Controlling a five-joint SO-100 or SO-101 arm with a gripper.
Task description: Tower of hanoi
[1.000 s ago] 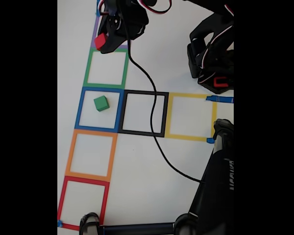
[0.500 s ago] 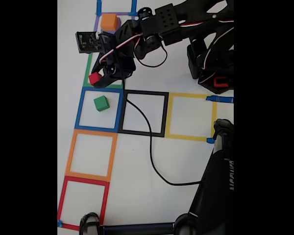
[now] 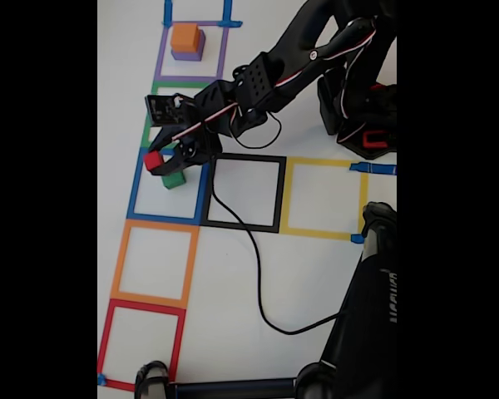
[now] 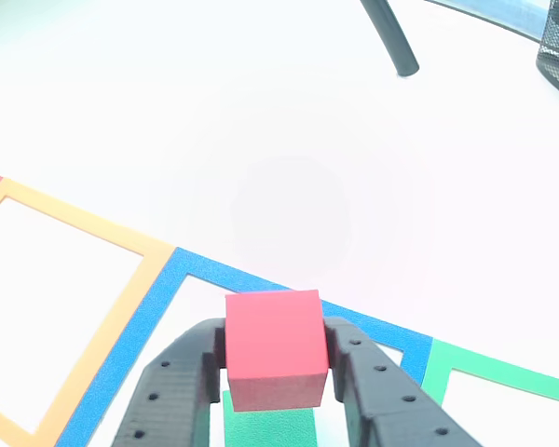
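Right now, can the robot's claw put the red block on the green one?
Probably yes. The gripper holds the red cube right above the green cube, and nothing sits between them.

The fixed view looks almost straight down from high above, far enough to take in the row of tape squares and the arm (image 3: pixel 299 66) at top right. The other view sits low and close behind the gripper (image 4: pixel 275 358), looking forward. Both share the blue square (image 3: pixel 136 179) (image 4: pixel 140 326) and red cube (image 3: pixel 153 160) (image 4: pixel 275 349).
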